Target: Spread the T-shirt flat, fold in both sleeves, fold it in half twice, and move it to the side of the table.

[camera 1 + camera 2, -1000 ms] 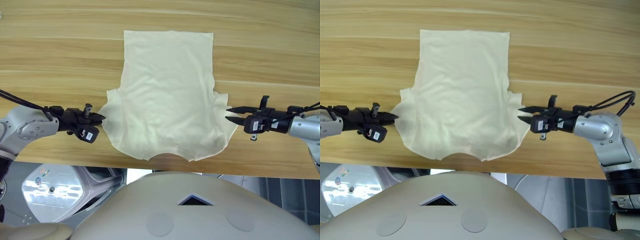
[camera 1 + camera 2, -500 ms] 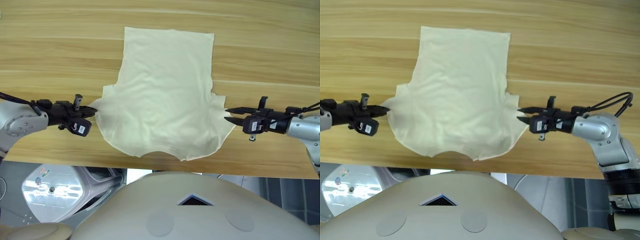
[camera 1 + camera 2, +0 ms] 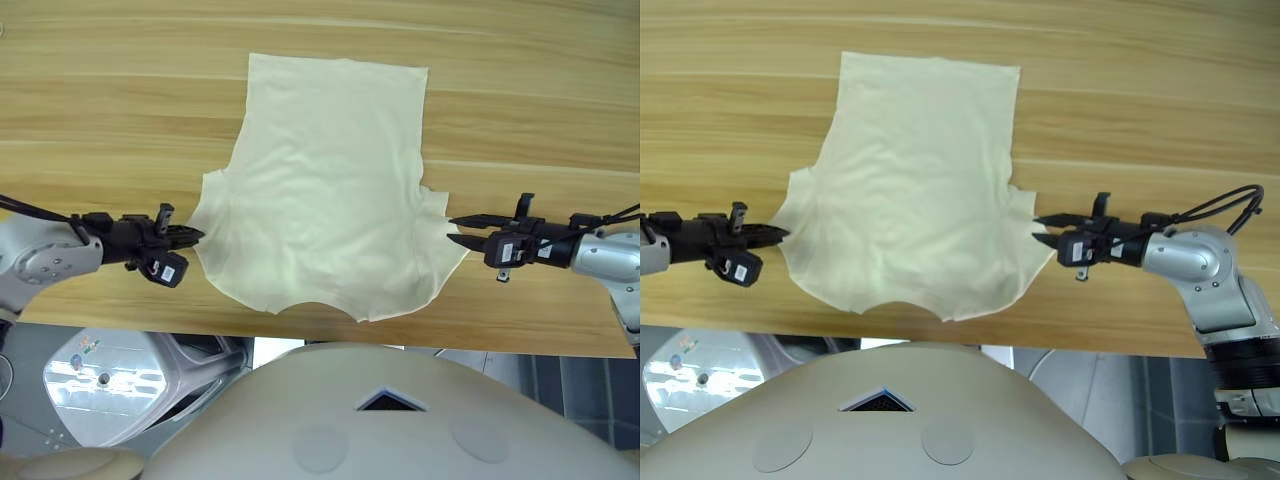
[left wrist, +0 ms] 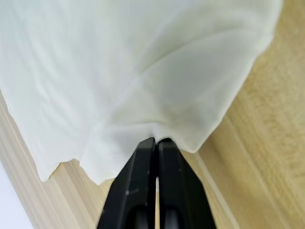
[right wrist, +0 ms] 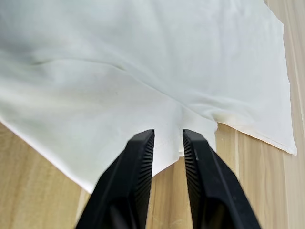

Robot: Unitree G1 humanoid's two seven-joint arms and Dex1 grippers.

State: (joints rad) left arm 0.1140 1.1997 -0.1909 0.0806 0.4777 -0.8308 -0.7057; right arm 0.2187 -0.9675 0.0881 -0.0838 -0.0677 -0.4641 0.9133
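Item 1. Left gripper (image 3: pixel 198 236): low over the counter (image 3: pixel 110 100) near its front edge, pointing inward at the left sleeve. The fingers (image 4: pixel 136 183) are pressed together with no gap. Their tips meet the sleeve's outer edge, and the cloth puckers toward them, apparently pinched.

Item 2. T-shirt (image 3: pixel 335 190): pale cream, lying on the wood-grain counter at its middle. The straight hem is at the far end and the curved neckline sits at the near edge. The body is mostly smooth with soft creases. Both short sleeves are spread outward, one toward each gripper.

Item 3. Right gripper (image 3: pixel 452 230): level with the right sleeve, pointing inward. The fingers (image 5: pixel 138 164) are parted by a moderate gap. Their tips straddle the sleeve's outer edge and cloth shows between them, but they are not clamped on it.
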